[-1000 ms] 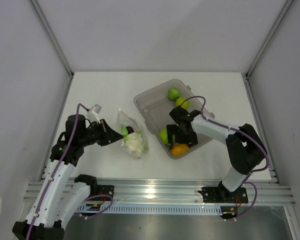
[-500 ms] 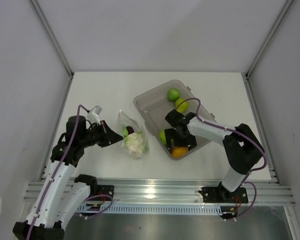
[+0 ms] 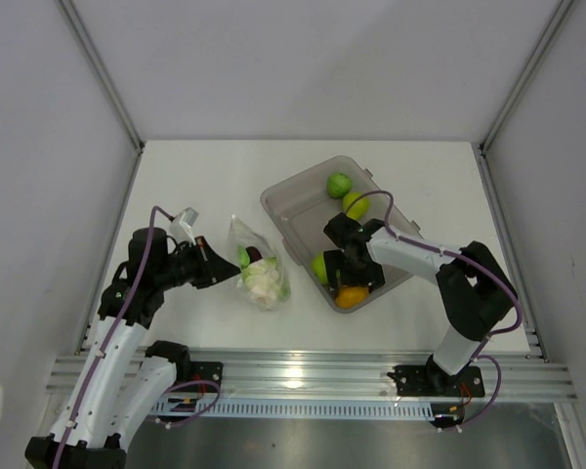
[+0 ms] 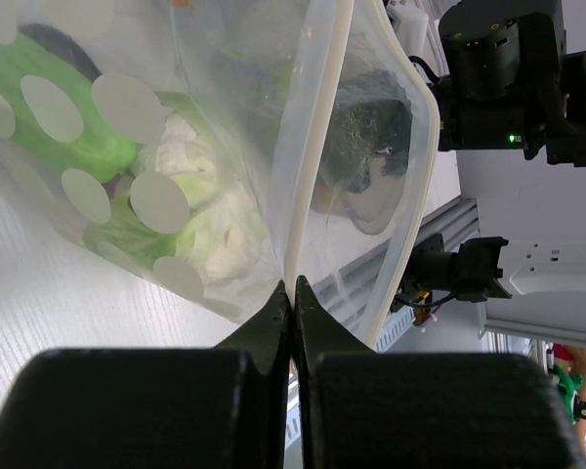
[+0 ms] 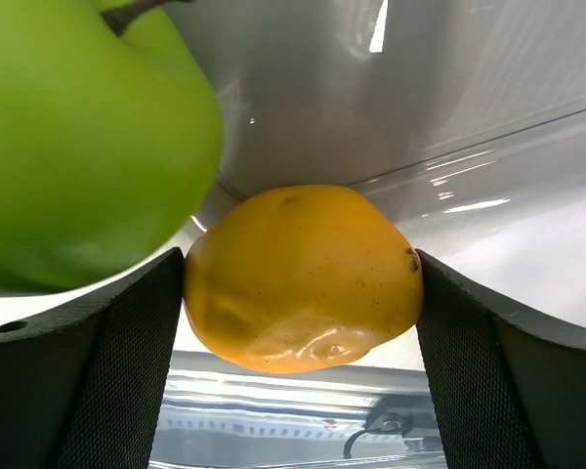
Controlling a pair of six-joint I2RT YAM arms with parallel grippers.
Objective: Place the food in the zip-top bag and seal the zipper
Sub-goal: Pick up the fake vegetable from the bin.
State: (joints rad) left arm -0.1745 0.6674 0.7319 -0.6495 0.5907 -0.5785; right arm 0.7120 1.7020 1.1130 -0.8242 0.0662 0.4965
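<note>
white links (image 3: 110, 347), black joints (image 3: 481, 293), purple cables (image 3: 154, 221), green light (image 4: 511, 138)

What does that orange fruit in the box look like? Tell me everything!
The orange fruit is round and a bit lumpy, yellow-orange, with smooth shiny skin like plastic and a few small dark specks. It lies in the near corner of the clear grey bin, against its wall. A green apple sits close beside it. The right tool straddles it, one black finger at each side, right at its skin. Whether they squeeze it is unclear.
</note>
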